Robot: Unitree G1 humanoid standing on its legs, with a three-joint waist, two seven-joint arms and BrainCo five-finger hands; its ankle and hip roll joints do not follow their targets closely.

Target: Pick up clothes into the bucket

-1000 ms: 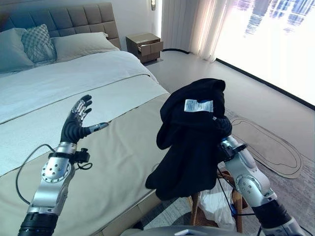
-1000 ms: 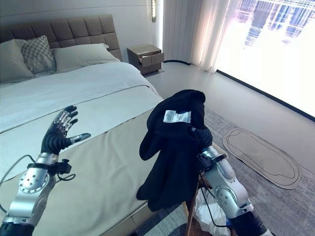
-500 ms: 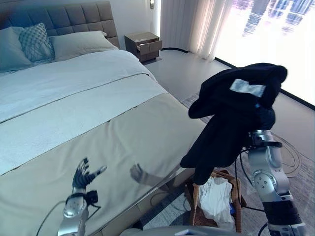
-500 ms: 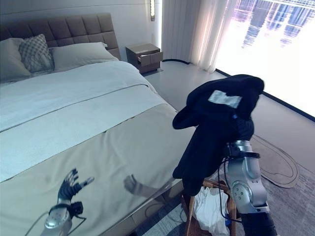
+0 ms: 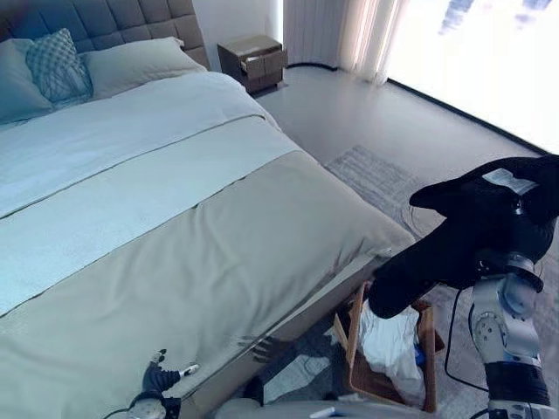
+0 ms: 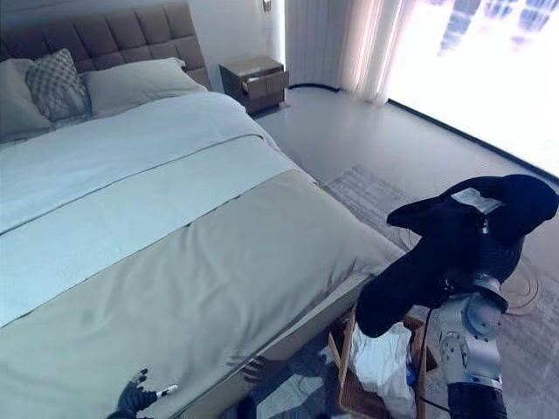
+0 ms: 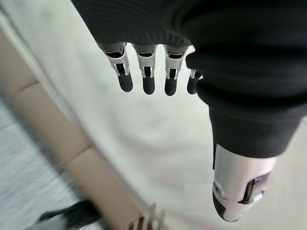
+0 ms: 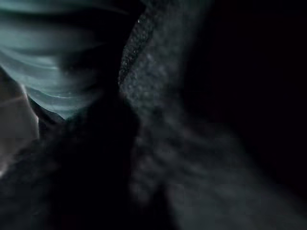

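Overhead, black garment [image 5: 472,244] smothers right hand's fingers, state unclear, above basket [image 5: 354,345]; left hand [image 7: 158,62] released.

The right arm rises from the lower right with its silver forearm upright and the wrist held high; the right hand [image 6: 479,236] is buried under black cloth, so its fingers cannot be read; the left hand [image 5: 162,377] shows low at the lower left, its dark cover toward the camera, fingers spread and the thumb pointing off to the side; in the left wrist view its fingers [image 7: 145,72] hang straight in a row, holding nothing.
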